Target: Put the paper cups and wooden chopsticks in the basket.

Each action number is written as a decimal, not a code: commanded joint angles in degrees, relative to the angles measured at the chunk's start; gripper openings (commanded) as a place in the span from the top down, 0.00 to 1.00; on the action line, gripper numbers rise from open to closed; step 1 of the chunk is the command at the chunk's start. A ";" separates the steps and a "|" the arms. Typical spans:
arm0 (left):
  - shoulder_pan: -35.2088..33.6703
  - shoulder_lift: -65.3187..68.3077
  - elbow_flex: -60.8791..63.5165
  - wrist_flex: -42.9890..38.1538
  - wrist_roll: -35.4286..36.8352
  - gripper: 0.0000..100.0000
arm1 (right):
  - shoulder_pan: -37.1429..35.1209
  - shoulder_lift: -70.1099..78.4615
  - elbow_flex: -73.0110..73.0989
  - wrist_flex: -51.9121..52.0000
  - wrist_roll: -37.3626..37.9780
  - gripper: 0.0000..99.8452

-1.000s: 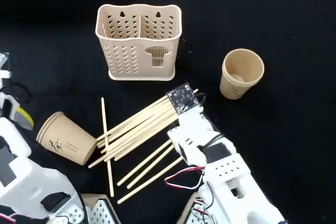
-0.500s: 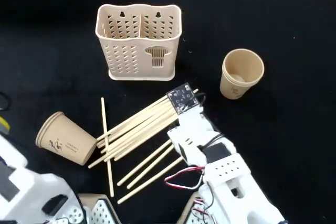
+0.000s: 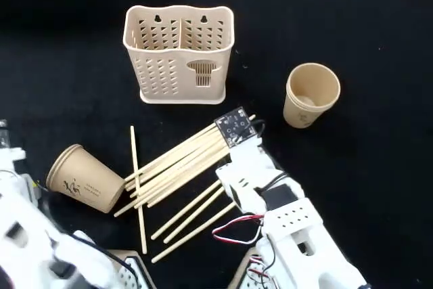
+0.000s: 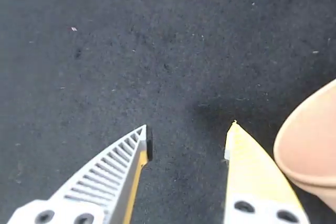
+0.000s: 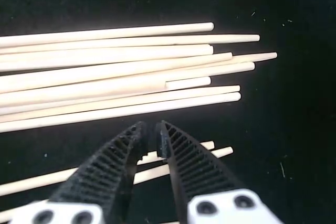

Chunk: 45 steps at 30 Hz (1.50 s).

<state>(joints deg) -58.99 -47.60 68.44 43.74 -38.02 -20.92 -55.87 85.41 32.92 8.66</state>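
**Right gripper (image 5: pixel 151 128) closed at chopstick bundle (image 3: pixel 177 162), left gripper (image 4: pixel 189 128) open by tipped paper cup (image 3: pixel 84 178)**

Right arm (image 3: pixel 284 216) stretches from the near table edge toward the basket (image 3: pixel 179 52), wrist low over the bundle's end that points at the basket. Its black fingers are pinched almost together with only a slim gap and nothing between them. The tips sit just beside the nearest stick of the bundle; can't tell if they touch it.

Left arm (image 3: pixel 27 235) is at the near left corner. Its gripper points down at bare black table (image 3: pixel 379 32) with the fingers spread wide and nothing held. The tipped paper cup's rim is just beside the yellow finger (image 4: pixel 252 171).

The bundle lies diagonally on the table between the tipped cup and the basket. A single chopstick (image 3: pixel 137 191) crosses its lower end. Three loose chopsticks (image 3: pixel 196 216) lie nearer the arms, roughly parallel to the bundle.

The upright paper cup (image 3: pixel 311 94) stands to the right of the basket, well apart from both grippers. The basket is upright at the far side, with none of the cups or chopsticks in it that I can see.
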 commanded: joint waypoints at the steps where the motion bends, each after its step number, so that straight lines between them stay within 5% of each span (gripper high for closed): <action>1: 3.21 -13.89 3.30 1.23 4.22 0.75 | -0.53 -0.75 -0.31 -1.23 0.09 0.94; 7: 18.42 -22.42 1.80 14.42 13.45 0.75 | -0.53 -0.66 -0.31 -1.23 0.09 0.94; 14: 27.65 -22.95 1.19 15.65 17.32 0.75 | -0.53 -0.66 -0.22 -1.14 0.09 0.94; 26: 30.11 -22.51 -10.95 24.00 12.31 0.75 | -0.53 -0.66 -0.22 -1.14 0.09 0.94; 35: 47.69 -20.92 -21.93 36.04 4.04 0.75 | -0.53 -0.66 -0.22 -1.23 0.09 0.94; 45: 50.68 9.67 -35.47 42.46 -0.26 0.75 | -0.53 -0.66 -0.22 -1.23 0.09 0.94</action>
<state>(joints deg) -9.23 -45.76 40.48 82.59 -34.95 -20.92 -55.87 85.41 32.92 8.66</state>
